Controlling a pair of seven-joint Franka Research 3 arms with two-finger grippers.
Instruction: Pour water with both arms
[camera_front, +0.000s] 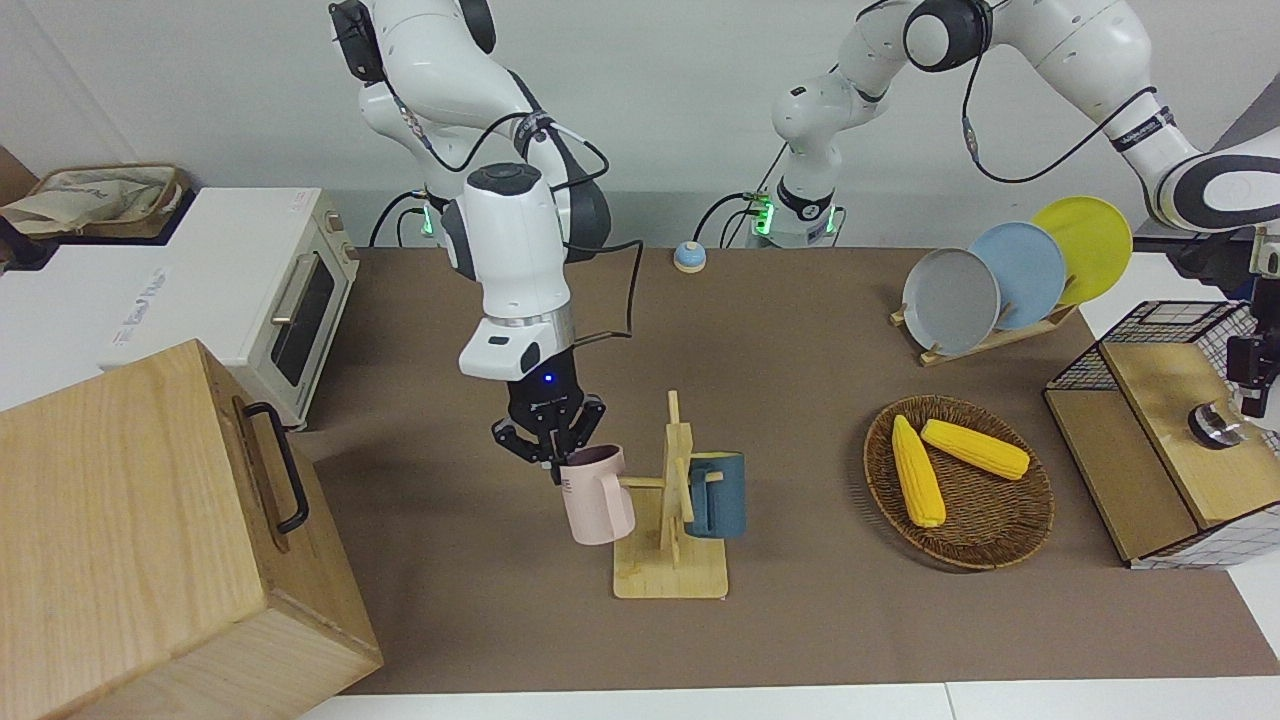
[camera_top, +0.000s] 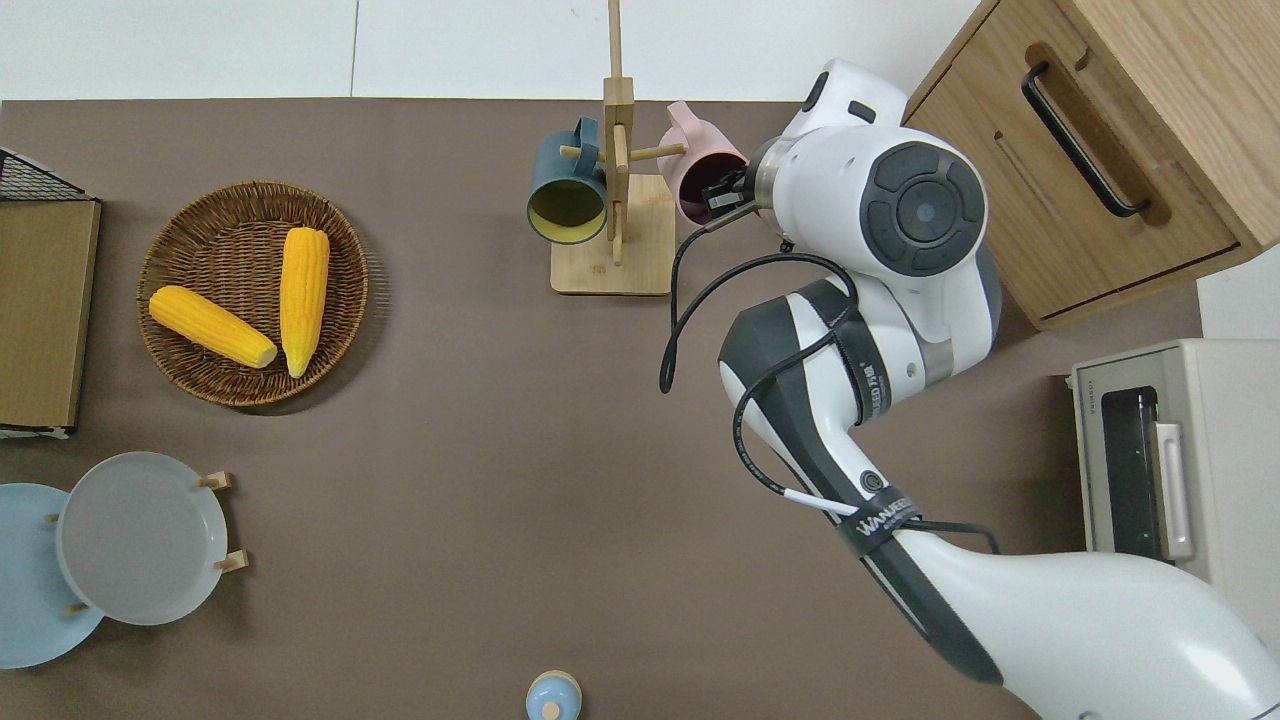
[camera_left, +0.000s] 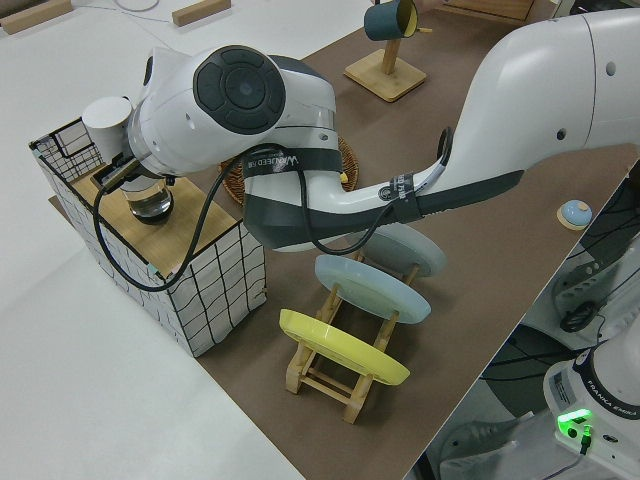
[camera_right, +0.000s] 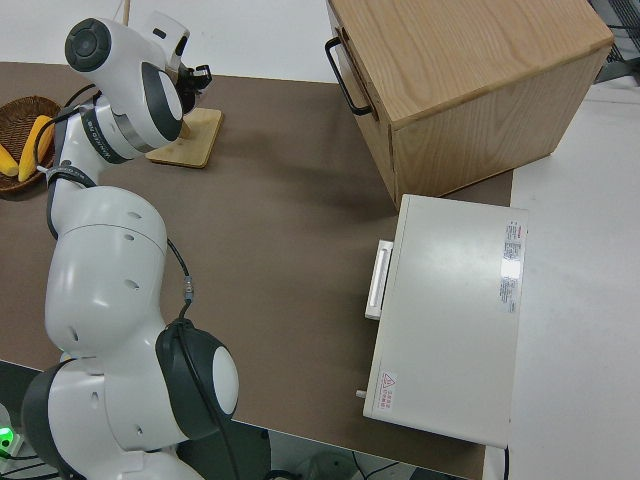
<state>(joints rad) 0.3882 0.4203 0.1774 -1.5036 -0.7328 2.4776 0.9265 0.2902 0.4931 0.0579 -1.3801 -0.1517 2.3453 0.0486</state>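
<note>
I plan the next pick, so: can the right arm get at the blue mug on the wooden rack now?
Probably not yet: the right gripper is shut on the pink mug, and the rack's post stands between it and the blue mug.

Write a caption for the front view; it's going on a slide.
Right gripper grips the pink mug by its rim beside the wooden mug rack, where the blue mug hangs.
</note>
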